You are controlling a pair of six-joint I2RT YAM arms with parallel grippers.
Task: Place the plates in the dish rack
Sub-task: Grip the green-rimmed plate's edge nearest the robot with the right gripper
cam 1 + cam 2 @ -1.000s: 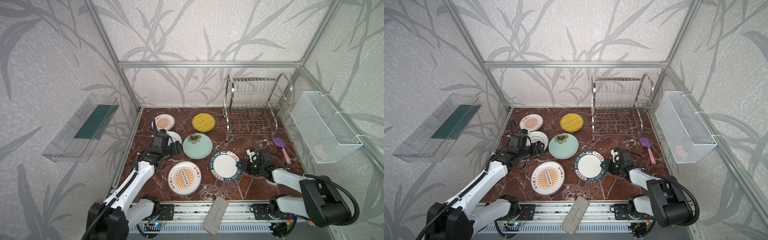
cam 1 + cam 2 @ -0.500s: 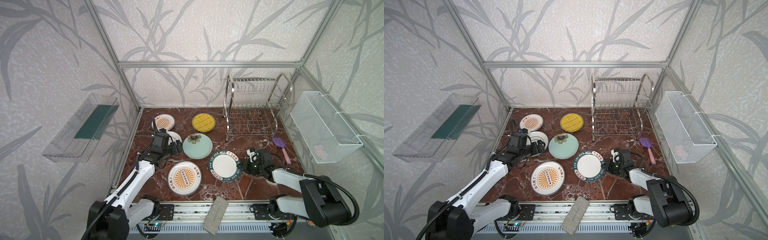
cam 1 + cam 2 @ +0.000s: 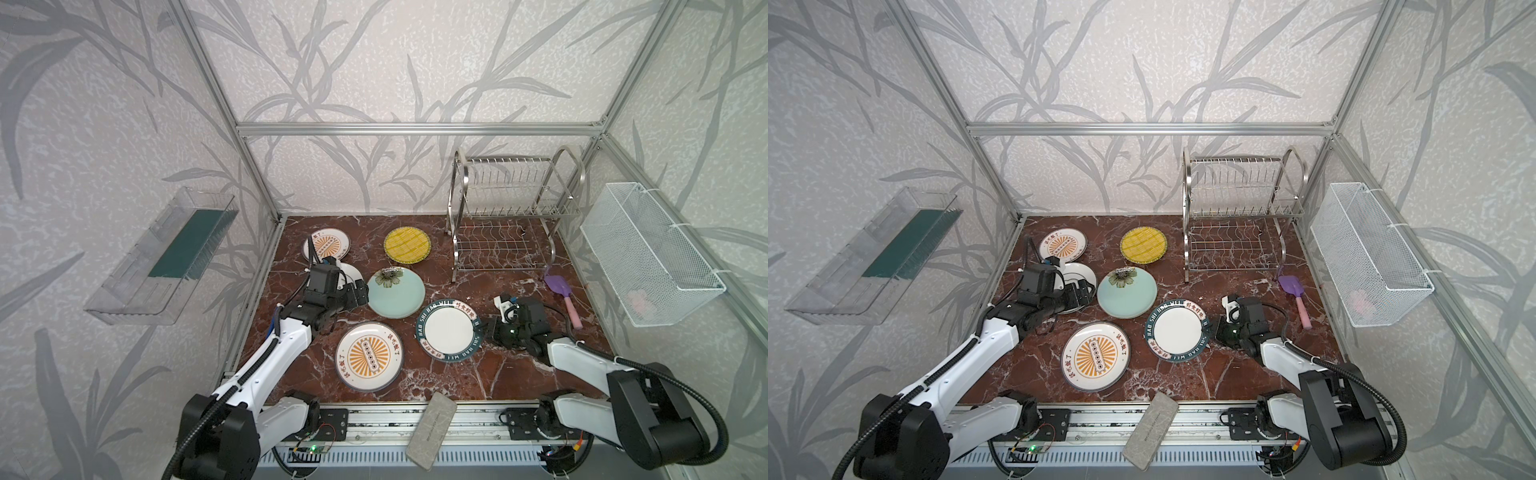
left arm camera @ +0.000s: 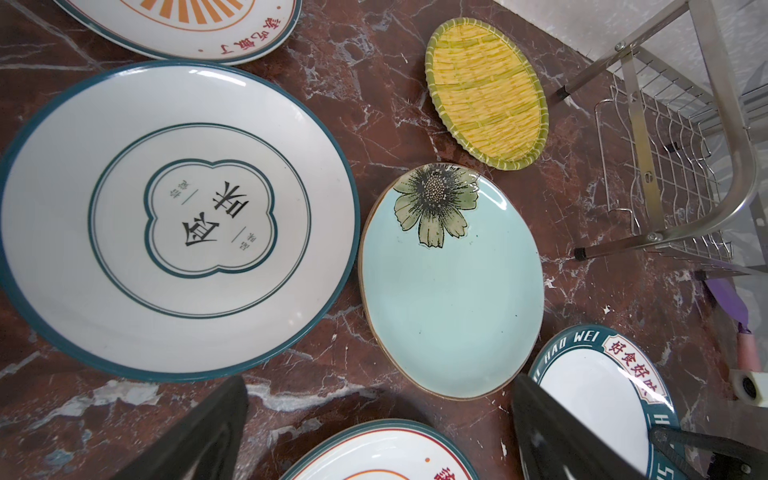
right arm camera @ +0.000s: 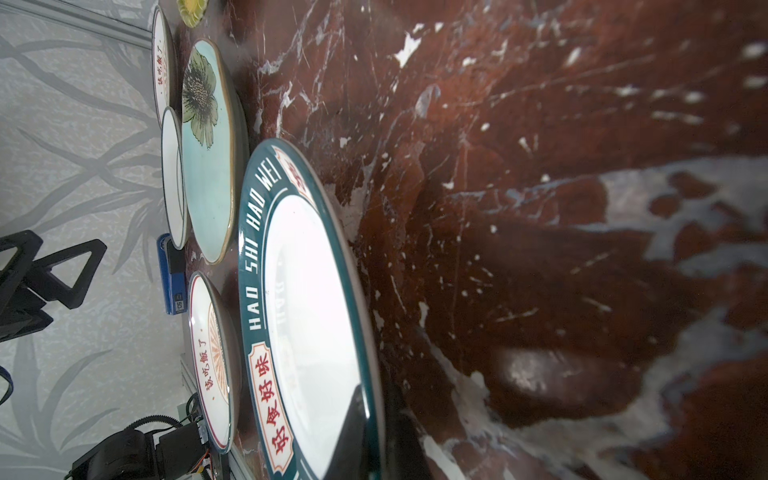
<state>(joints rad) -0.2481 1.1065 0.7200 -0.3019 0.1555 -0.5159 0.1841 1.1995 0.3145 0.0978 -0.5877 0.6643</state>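
Clamping the right gripper (image 5: 376, 432) tight on the rim of the teal-rimmed white plate (image 3: 449, 330), finishing a squeeze only part-way done a second ago. Pinching with one of the fingers (image 5: 353, 432) over the lip and the other under it, per the right wrist view; gripping the plate's edge nearest the right arm in both top views. Not lifting yet, judging by position: keeping the plate in the same spot on the marble tabletop (image 3: 457, 384), flat or barely tipped, hard to tell which. Reading this as grasp secured, so lifting and carrying toward the dish rack (image 3: 515, 212) probably coming next. Noting the rack well apart at the back right, both tiers empty; counting none of six loaded.

Holding the left gripper (image 3: 359, 296) spread wide, a touch wider than a second ago, grasping nothing. Hovering it just beside the mint flower plate (image 3: 397, 293), over the edge of the white plate with dark rings (image 4: 178, 216). Leaving the rest flat on the marble: large sunburst plate (image 3: 370, 356), small sunburst plate (image 3: 327, 246), yellow woven-look plate (image 3: 406, 246). Flagging the thin rim pinch on glazed ceramic as likely slipping or swinging once raised; watching the purple scoop (image 3: 557, 284) lying near the rack's front foot.
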